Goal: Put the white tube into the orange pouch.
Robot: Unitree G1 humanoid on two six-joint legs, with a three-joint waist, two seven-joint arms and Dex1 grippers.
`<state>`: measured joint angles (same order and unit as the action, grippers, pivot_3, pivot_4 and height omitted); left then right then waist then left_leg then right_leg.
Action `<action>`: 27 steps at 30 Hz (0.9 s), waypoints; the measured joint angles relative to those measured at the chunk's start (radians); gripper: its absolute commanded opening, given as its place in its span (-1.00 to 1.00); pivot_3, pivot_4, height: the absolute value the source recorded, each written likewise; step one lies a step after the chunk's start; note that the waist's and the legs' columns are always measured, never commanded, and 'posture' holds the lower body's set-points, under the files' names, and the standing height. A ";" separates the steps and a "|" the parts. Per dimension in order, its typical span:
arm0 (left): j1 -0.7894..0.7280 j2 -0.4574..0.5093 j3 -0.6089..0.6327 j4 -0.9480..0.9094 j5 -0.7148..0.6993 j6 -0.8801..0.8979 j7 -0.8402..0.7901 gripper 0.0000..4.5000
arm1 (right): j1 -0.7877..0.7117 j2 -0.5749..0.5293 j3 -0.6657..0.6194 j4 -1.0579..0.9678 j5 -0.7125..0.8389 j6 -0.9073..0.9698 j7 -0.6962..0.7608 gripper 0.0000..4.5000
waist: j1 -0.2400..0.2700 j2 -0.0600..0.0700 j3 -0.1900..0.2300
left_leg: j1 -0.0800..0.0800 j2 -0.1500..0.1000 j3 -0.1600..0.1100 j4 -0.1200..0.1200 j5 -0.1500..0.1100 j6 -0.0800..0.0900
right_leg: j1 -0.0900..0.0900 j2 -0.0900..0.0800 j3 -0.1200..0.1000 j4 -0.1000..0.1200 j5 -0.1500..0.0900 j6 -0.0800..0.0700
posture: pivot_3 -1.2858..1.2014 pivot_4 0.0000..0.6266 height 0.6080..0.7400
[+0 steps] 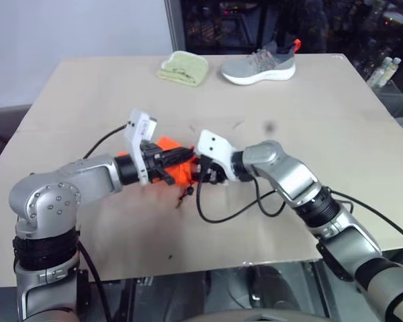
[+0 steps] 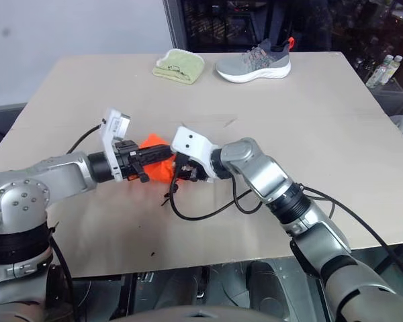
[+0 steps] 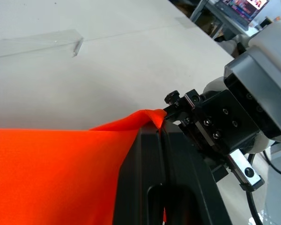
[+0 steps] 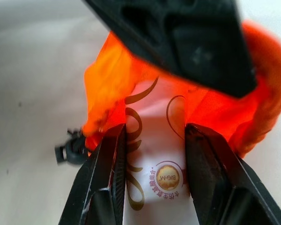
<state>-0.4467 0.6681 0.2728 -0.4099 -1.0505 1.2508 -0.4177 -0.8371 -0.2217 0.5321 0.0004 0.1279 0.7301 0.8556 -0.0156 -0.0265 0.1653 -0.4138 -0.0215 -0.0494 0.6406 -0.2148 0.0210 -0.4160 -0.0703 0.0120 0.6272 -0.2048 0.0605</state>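
Observation:
The orange pouch [image 1: 181,176] lies mid-table, and my left gripper [image 1: 188,156] is shut on the rim of its mouth [image 3: 147,115], lifting that edge. In the right wrist view the white tube [image 4: 154,159], printed in gold, sits between the fingers of my right gripper [image 4: 154,131], which is shut on it. The tube's front end reaches into the pouch opening [image 4: 145,93], under the left gripper's black fingers [image 4: 187,42]. The two grippers meet tip to tip, my right gripper [image 1: 205,172] coming from the right. A dark drawstring cord [image 1: 185,194] trails from the pouch onto the table.
A pale green folded cloth [image 1: 183,68] and a grey sneaker [image 1: 260,66] lie at the table's far edge [image 1: 121,59]. Bottles [image 1: 386,70] stand off the table at the far right. Black cables [image 1: 228,211] loop on the tabletop by my right arm.

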 measured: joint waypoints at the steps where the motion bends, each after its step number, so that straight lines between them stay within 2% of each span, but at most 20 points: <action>1: 0.000 -0.015 0.001 -0.006 -0.001 0.000 0.021 -1.00 | 0.000 -0.003 0.006 0.001 -0.003 -0.001 0.009 -0.17 | 0.000 0.000 0.000 | 0.000 0.000 0.000 0.000 0.000 0.000 | 0.000 0.000 0.000 0.000 0.000 0.000 | 0.03 -0.52 1.00; 4: 0.001 -0.049 0.001 -0.007 -0.010 0.000 0.065 -1.00 | -0.014 0.021 0.010 0.028 -0.017 -0.008 0.002 -0.17 | -0.001 0.000 0.000 | 0.000 0.000 0.000 0.000 0.000 0.000 | 0.000 0.000 0.000 0.001 0.000 0.000 | 0.03 -0.52 1.00; 10: 0.074 -0.074 0.034 -0.045 -0.063 0.006 0.137 -1.00 | -0.042 0.193 -0.080 0.206 -0.002 0.009 -0.107 -0.17 | -0.004 0.000 0.000 | 0.001 0.000 -0.001 -0.003 0.001 -0.002 | -0.002 0.000 0.000 0.003 0.000 0.000 | 0.03 -0.52 1.00; 11: 0.092 -0.077 0.038 -0.045 -0.074 0.007 0.145 -1.00 | -0.043 0.215 -0.102 0.226 0.007 0.008 -0.114 0.06 | -0.003 0.000 0.000 | 0.001 0.000 -0.001 -0.003 0.001 -0.002 | -0.002 0.000 0.000 0.002 0.000 0.000 | 0.03 -0.52 1.00; 12: 0.104 -0.087 0.050 -0.046 -0.085 0.005 0.153 -1.00 | -0.043 0.229 -0.118 0.243 0.015 0.008 -0.118 0.19 | -0.001 0.000 0.000 | 0.001 0.000 -0.001 -0.003 0.001 -0.002 | -0.002 0.000 0.000 0.002 0.000 0.000 | 0.03 -0.52 1.00; 16: 0.120 -0.113 0.081 -0.037 -0.133 -0.010 0.169 -1.00 | -0.027 0.236 -0.151 0.236 0.028 -0.002 -0.130 0.93 | 0.004 0.000 0.000 | 0.000 -0.002 -0.002 -0.002 0.001 -0.002 | -0.001 -0.001 -0.001 0.002 0.000 0.000 | 0.03 -0.52 1.00; 21: 0.107 -0.115 0.122 0.059 -0.182 -0.034 0.178 -1.00 | 0.036 0.136 -0.189 0.071 0.065 0.037 -0.118 0.93 | 0.002 0.000 0.000 | 0.000 -0.002 -0.003 -0.002 0.001 -0.002 | -0.001 0.000 -0.002 0.002 0.000 0.000 | 0.03 -0.52 1.00; 27: 0.067 -0.114 0.139 0.147 -0.200 -0.060 0.183 -1.00 | 0.096 0.085 -0.423 -0.171 0.233 0.226 -0.169 0.93 | 0.002 -0.001 0.000 | 0.000 -0.001 -0.003 -0.003 0.001 -0.001 | -0.001 0.000 -0.002 0.002 0.000 0.000 | 0.03 -0.52 1.00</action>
<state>-0.3798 0.5544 0.4120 -0.2631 -1.2506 1.1903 -0.2351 -0.7406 -0.1366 0.1094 -0.1701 0.3610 0.9563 0.6862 -0.0140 -0.0270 0.1649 -0.4133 -0.0225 -0.0522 0.6378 -0.2140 0.0201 -0.4173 -0.0705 0.0104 0.6296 -0.2047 0.0600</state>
